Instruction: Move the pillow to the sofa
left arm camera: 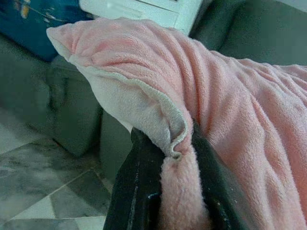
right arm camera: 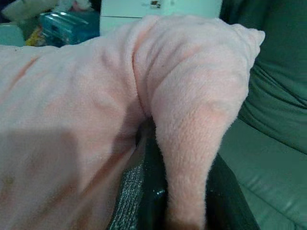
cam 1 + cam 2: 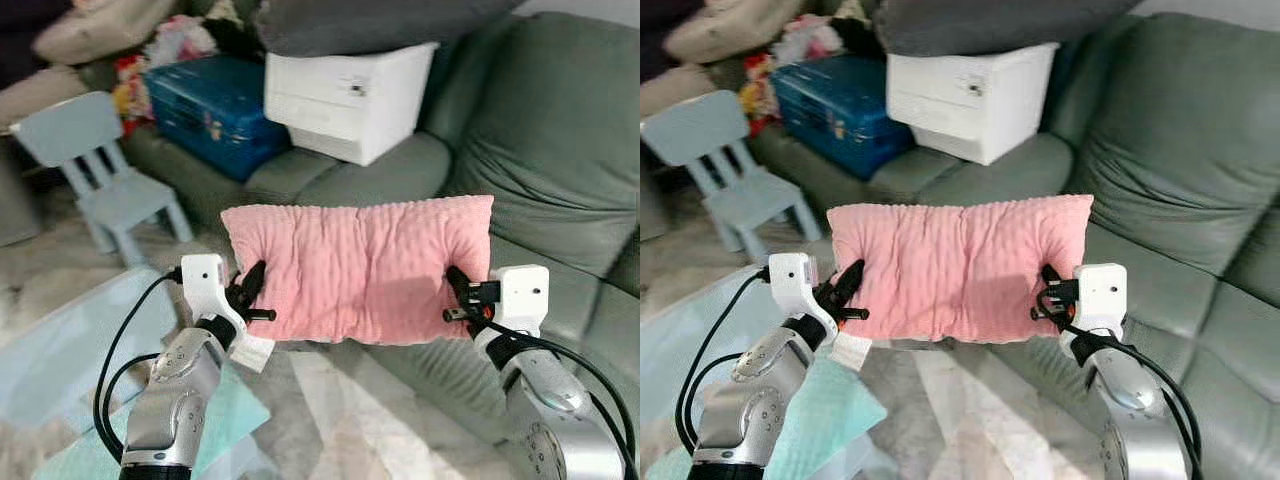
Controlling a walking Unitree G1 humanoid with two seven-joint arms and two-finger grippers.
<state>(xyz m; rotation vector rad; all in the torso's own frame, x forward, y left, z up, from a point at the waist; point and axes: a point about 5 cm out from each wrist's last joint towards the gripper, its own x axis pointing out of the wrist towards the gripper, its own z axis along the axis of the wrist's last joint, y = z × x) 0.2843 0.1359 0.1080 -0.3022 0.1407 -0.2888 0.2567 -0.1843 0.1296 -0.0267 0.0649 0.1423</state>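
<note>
Nearest the camera, at seven o'clock, the left arm rises over a glass tabletop (image 3: 60, 350) with a teal cloth (image 3: 200, 420) under it; at five o'clock the right arm comes up beside the sofa's seat. Between them hangs the pink plush pillow (image 3: 360, 270), stretched sideways in the air above the grey marble floor (image 3: 330, 420), its far edge just before the front of the grey-green sofa (image 3: 560, 150). The left gripper (image 3: 252, 296) is clenched on the pillow's nine o'clock end — in the left wrist view a fold of pink fabric is squeezed between the two black fingers (image 1: 132, 191). The right gripper (image 3: 458, 296) grips the three o'clock end the same way, a bunched corner pinched between its fingers (image 2: 139, 196). Farther off, at ten o'clock, stands a small pale blue chair (image 3: 105, 170). On the sofa's seat at twelve o'clock sit a white storage box (image 3: 345, 95) and, at eleven o'clock, a blue suitcase (image 3: 210, 105), with a dark grey cushion (image 3: 370, 22) on top of the box.
</note>
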